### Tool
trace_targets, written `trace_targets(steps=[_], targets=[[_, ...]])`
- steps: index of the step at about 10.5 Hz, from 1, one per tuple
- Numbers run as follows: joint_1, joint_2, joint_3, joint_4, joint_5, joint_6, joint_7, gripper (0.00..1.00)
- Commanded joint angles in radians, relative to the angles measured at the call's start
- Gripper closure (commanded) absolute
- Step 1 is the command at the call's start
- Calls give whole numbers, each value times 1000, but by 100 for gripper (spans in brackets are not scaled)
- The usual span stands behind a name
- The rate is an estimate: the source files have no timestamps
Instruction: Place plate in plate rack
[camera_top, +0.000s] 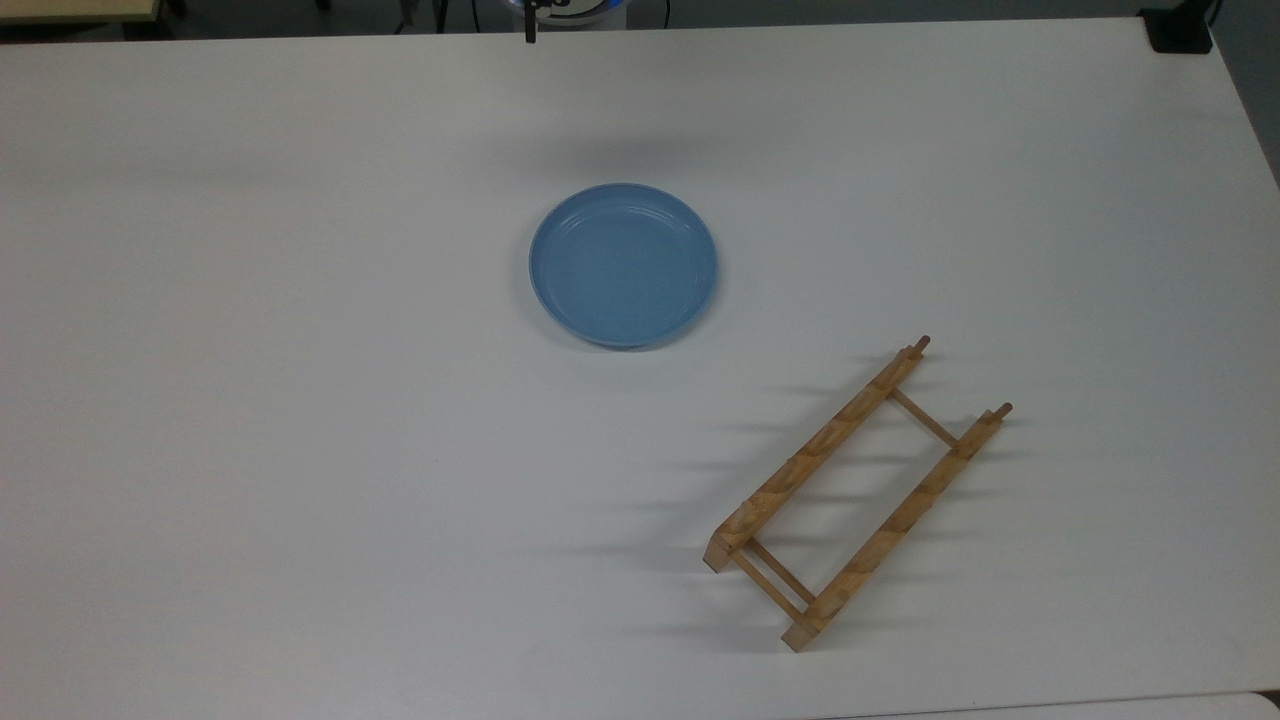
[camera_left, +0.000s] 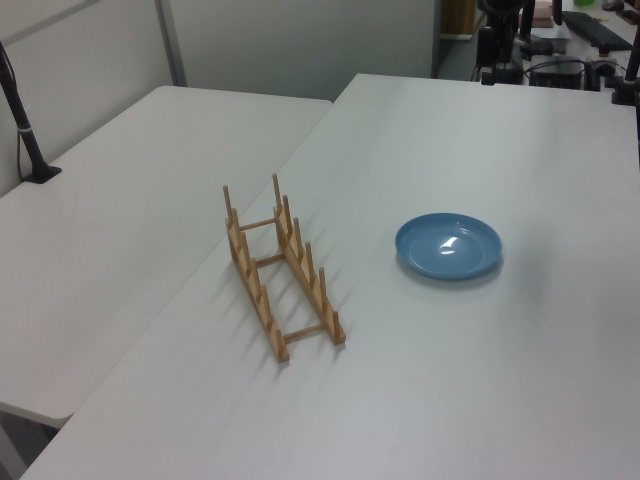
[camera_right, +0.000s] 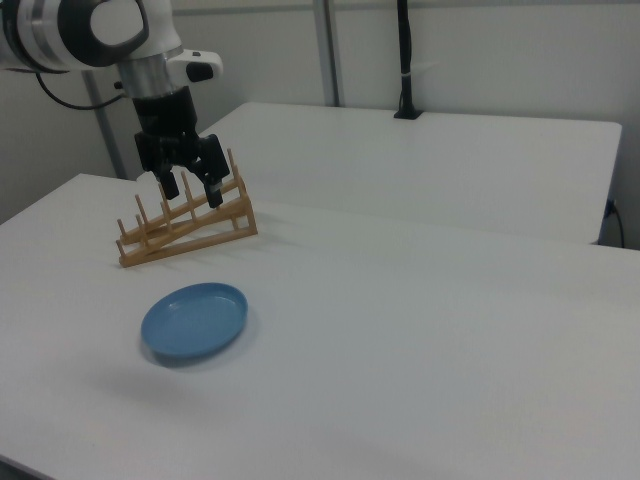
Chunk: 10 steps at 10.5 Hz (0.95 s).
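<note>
So the plate (camera_top: 623, 265) is sitting flat on the white table (camera_top: 300, 400), a bit above the middle of the top view, rim up and nothing in it. The plate rack (camera_top: 860, 495) is down in the lower right of that same view, lying diagonally and well apart from the plate; from straight above you mostly see the two rails and the thin crossbars, with the pegs hard to pick out. In the left view the pegs read much better, standing up along both rails, rack at centre-left and plate at centre-right. The gripper (camera_right: 191, 190) hangs in the upper left of the right view, fingers spread apart with nothing between them, up in the air. From that angle it overlaps the rack's pegs behind it, and the arm above is cut off by the frame edge.
</note>
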<state>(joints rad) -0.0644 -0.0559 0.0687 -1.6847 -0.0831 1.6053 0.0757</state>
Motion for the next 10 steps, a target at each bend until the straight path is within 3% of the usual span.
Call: trace_targets(steps=[1, 8, 10], targets=[[5, -22, -1, -30, 20, 27, 9, 0], [5, -9, -1, -32, 20, 34, 4, 0], [5, 25, 0, -35, 19, 39, -95, 0]])
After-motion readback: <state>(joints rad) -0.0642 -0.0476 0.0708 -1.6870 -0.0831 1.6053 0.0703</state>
